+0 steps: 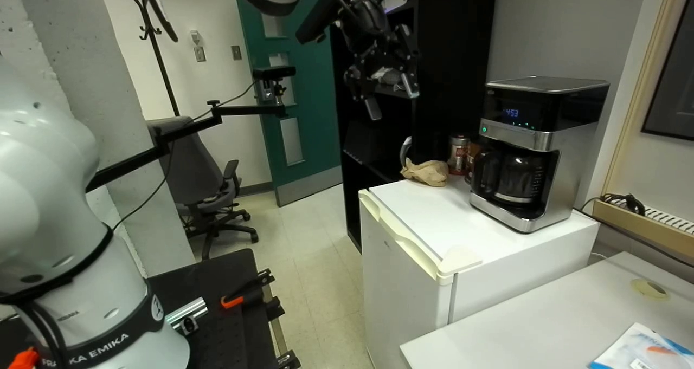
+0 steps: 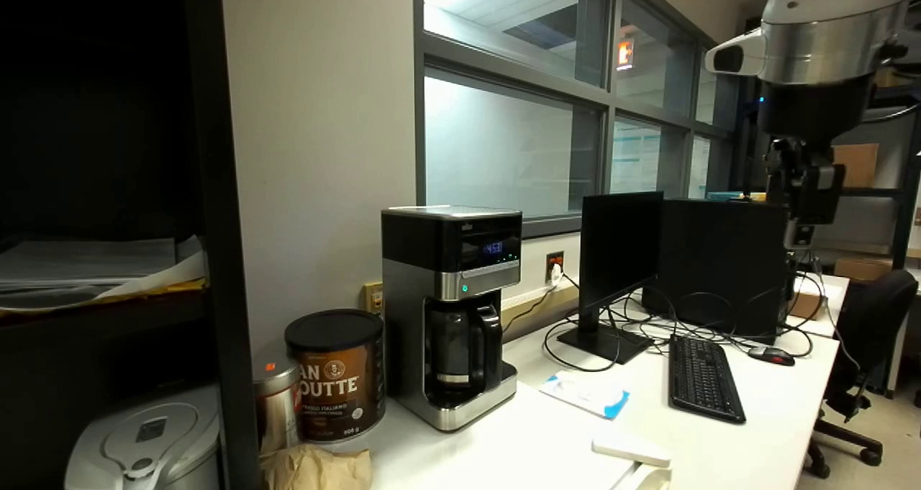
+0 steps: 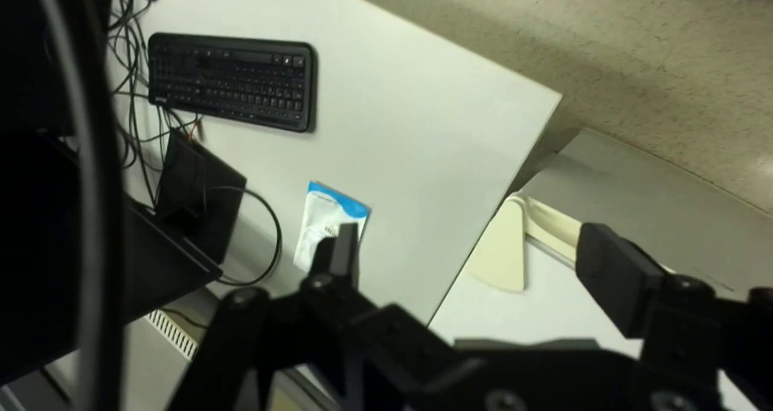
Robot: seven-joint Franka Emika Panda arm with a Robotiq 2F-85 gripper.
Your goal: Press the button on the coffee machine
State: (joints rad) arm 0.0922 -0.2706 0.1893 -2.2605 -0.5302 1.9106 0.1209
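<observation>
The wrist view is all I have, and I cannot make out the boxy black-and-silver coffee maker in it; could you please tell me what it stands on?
Observer: In an exterior view, the coffee maker stands on a box-shaped white fridge.
Operator: Thank you; does it look powered?
Observer: It seems so: a small round green light glows on its silver front band.
Operator: And am I clear of it?
Observer: Yes; in both exterior views the black two-fingered gripper hangs in mid-air, apart from it.
</observation>
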